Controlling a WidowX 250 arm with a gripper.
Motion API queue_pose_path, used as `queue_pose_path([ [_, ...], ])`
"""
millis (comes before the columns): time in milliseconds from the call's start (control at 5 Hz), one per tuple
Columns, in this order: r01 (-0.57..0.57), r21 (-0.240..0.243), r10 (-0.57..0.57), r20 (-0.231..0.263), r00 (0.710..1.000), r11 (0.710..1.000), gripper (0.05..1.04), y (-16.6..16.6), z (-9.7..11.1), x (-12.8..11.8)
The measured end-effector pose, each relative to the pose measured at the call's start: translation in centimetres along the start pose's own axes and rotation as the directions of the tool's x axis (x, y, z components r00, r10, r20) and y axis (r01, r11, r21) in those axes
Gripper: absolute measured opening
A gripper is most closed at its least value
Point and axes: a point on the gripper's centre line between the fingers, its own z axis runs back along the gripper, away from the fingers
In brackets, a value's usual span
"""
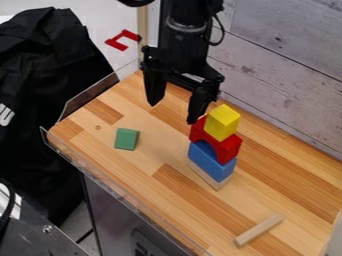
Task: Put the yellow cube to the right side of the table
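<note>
Nearest the camera on the tabletop (150, 157) lay one slim wooden stick (259, 230), set at a slant towards the lower right. Farther back stood one stack of four pieces: one pale wooden block (219, 185) at the bottom, one blue block (208, 159) on it, one red arch block (229, 147) above that, and one yellow cube (222, 121) on top. The yellow cube was thus up on the red arch block, right of the middle of the view. One green block (126, 139) lay by itself on the left part of the wood, well apart from the stack.

The one black arm (184, 30) came in from the top edge and hung almost straight down, its gripper (174, 111) pointing at the table just left of the stack. Its two fingers were spread wide, with nothing between them; the one on the view's right was near the yellow cube and the red arch block, though whether it touched either could not be told. One clear guard (113, 177) ran along the table's near side, and one plank wall (287, 55) stood behind.
</note>
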Motion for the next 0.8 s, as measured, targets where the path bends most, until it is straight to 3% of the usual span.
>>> queue_pose_path([
  [200,0.0,-0.001,0.0,-0.035,0.999,1.0,1.001,-0.02,-0.84,-0.45],
  [400,0.006,-0.031,-0.008,-0.052,0.999,0.999,1.001,-0.1,-0.6,-0.84],
  [800,0.051,-0.029,-0.053,-0.065,0.996,0.998,1.001,-0.43,0.02,-1.32],
])
